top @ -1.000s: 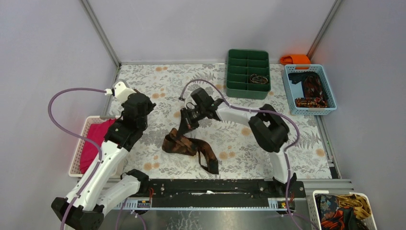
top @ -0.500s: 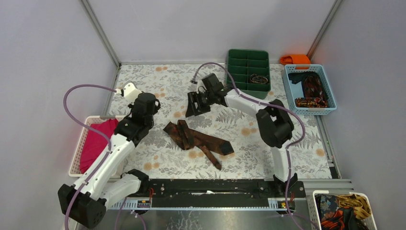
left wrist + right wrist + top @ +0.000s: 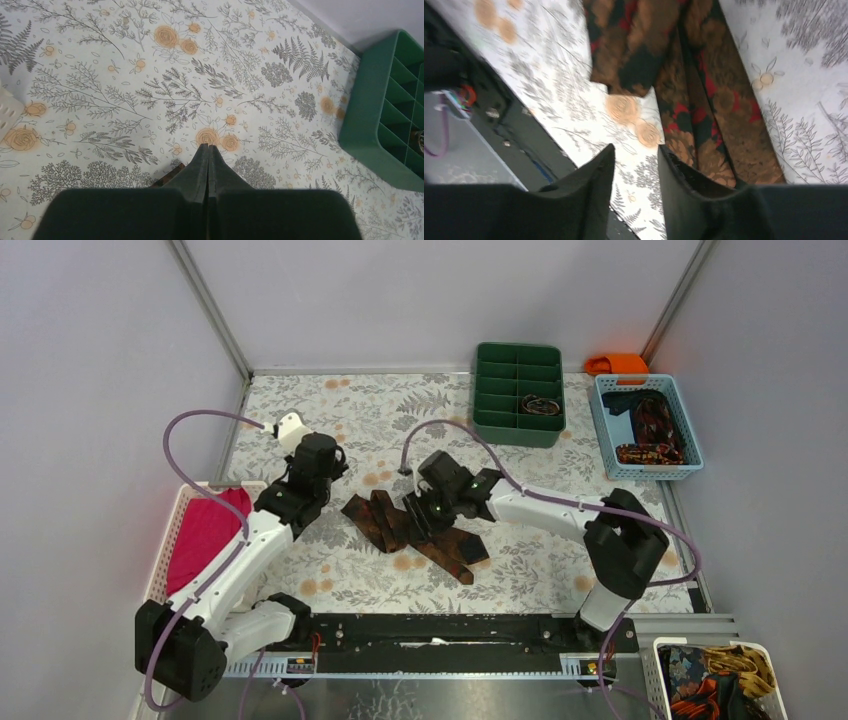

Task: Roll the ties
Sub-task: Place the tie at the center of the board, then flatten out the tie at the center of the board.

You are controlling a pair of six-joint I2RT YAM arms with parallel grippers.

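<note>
A brown and dark red tie (image 3: 375, 523) with orange-tan patterns lies loosely folded on the floral table; the right wrist view shows it close up (image 3: 704, 85). My right gripper (image 3: 428, 512) hovers low over its middle, open (image 3: 635, 147), with only bare tablecloth between the fingers and tie fabric beside the right finger. My left gripper (image 3: 335, 462) is shut and empty (image 3: 207, 146), just left of the tie's far end. One corner of the tie (image 3: 169, 178) peeks out beside the left gripper's fingers.
A green divided organizer (image 3: 518, 392) stands at the back, with a rolled item in one compartment. A blue basket (image 3: 645, 425) at the back right holds more ties, with an orange cloth (image 3: 617, 363) behind it. A white basket (image 3: 165, 560) at the left holds magenta cloth.
The right gripper let go of the tie, which dropped flat onto the table; it swung back, then came down over the tie's middle. The left arm moved right toward the tie.
</note>
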